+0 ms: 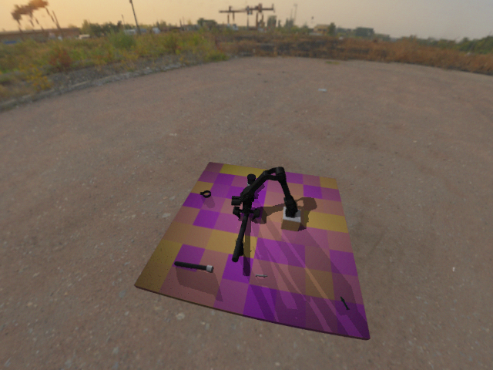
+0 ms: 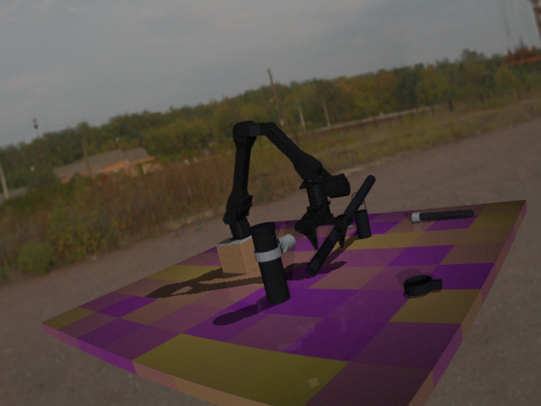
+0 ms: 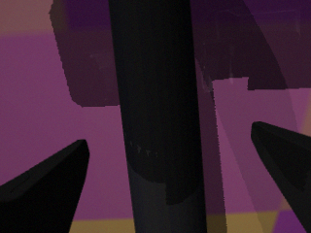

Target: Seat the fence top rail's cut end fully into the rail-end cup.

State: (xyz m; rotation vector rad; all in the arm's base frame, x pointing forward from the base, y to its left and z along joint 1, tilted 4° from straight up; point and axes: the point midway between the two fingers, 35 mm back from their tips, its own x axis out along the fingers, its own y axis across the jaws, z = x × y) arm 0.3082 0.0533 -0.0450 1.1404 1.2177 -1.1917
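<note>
The black rail [image 1: 242, 233] [image 2: 322, 255] [image 3: 155, 73] slants through the thin loop above the small post [image 2: 363, 225]. Its lower end is down near the mat, below and apart from the pale rail-end cup [image 2: 287, 243]. The cup sits on the grey brace band [image 2: 267, 255], up on the black big post [image 2: 277, 283], a little below its cap. The post's top also shows in the top view [image 1: 250, 177]. My gripper [image 2: 329, 247] [image 3: 169, 138] is open and empty, with one finger on each side of the rail. In the wrist view, gaps show between rail and fingertips.
A black ring clamp [image 1: 206, 194] [image 2: 417, 286] lies on the chequered mat [image 1: 278, 314] [image 2: 244, 353]. A black tube with a pale end [image 1: 192, 265] [image 2: 445, 215] lies near the mat's edge. A small pale piece [image 1: 261, 276] and a small dark piece [image 1: 344, 303] also lie there. The arm's base block [image 1: 290, 223] [image 2: 236, 257] stands beside the post.
</note>
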